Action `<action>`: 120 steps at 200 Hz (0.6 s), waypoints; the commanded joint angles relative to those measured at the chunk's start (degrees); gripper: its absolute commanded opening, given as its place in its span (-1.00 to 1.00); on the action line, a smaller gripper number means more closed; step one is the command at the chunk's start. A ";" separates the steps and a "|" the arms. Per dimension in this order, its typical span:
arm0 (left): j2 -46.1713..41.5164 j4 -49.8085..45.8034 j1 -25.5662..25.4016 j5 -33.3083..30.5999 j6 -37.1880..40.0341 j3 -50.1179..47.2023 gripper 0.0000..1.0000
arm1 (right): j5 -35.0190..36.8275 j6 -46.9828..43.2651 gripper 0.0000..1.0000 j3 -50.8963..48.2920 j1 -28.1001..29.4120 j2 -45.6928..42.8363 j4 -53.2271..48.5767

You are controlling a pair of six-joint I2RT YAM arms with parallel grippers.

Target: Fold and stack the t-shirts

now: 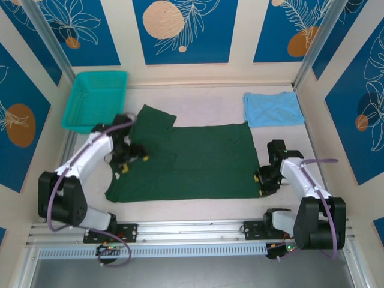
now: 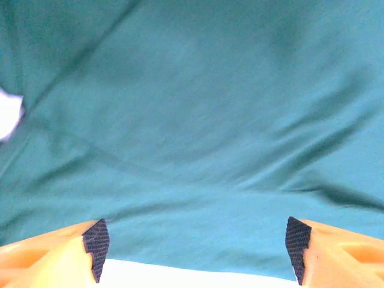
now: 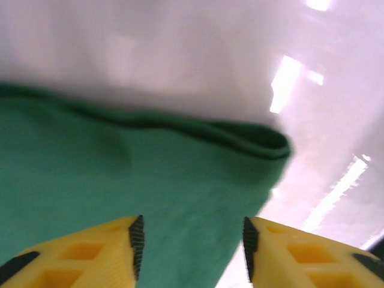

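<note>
Far-left corner of tabletop (image 1: 204, 99): teal basket (image 1: 99, 74), not part of the job. L end effector (image 1: 133, 157) hangs over the left third of the dark green t-shirt (image 1: 198, 162), by the sleeve. Its jaws are wide w/ nothing pinched, cloth just below. Shirt lies flat mid-tabletop toward the near edge, long axis left-right. R end effector (image 1: 264, 180) sits at the shirt's right hem near its near corner, jaws partly apart, hem below them, not gripped. Light blue t-shirt (image 1: 273, 109) lies folded at the far-right corner, well apart. Next fold prob. needs both arms, each nearest its own end.
</note>
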 commanded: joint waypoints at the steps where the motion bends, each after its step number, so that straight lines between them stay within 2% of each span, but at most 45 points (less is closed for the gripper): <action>1: 9.04 -2.34 1.23 -0.99 6.20 15.87 0.58 | 1.67 -8.22 0.17 4.96 -0.35 -1.37 4.62; 9: 13.88 -2.98 1.39 -1.00 7.92 23.17 0.57 | 1.09 -11.58 0.25 6.59 -0.35 -1.18 6.90; 42: 34.36 -5.60 1.47 -5.52 12.56 51.59 0.50 | -5.57 -21.35 0.27 12.30 -0.44 3.68 17.99; 81: 56.33 -4.81 1.51 -15.81 19.03 79.63 0.45 | -8.74 -28.56 0.27 19.15 -0.35 12.64 24.09; 96: 62.37 -2.80 1.68 -19.76 21.46 85.55 0.44 | -8.72 -31.12 0.27 21.37 -0.50 14.73 25.32; 120: 66.48 2.67 2.67 -21.84 24.20 85.84 0.41 | -10.20 -34.42 0.26 23.78 -1.22 17.16 27.19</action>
